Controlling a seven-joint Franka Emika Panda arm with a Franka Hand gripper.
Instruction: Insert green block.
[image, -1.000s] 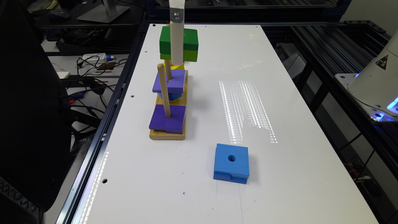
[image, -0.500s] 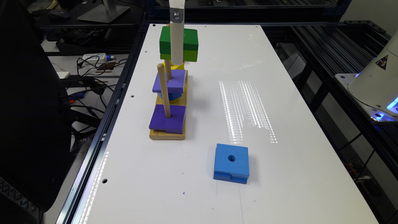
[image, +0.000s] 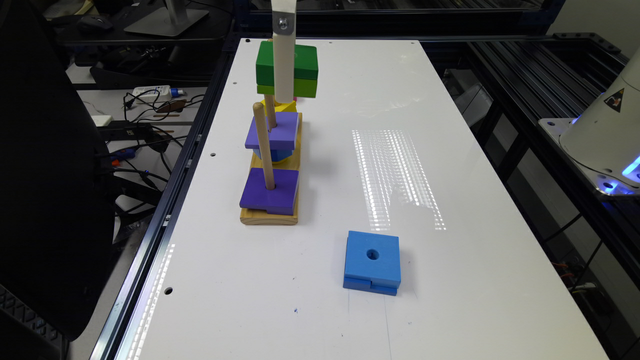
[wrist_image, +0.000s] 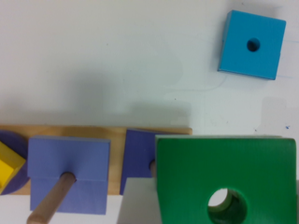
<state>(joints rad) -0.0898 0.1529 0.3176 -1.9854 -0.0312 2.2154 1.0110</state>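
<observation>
Gripper (image: 285, 80) looks clamped on the green block (image: 300, 67), carrying it level in the air above the far end of the wooden base (image: 270, 216). From my seat what matters is getting its centre hole (wrist_image: 227, 204) straight over a peg (image: 263, 147) below, and it looks offset

dark-over-lime green block (image: 287, 68), blue block (image: 372, 262)

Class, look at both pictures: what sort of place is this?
Probably a robotics lab: a white perforated worktable on black framing, a wooden peg toy, and tangled cables on the floor beside it.
</observation>
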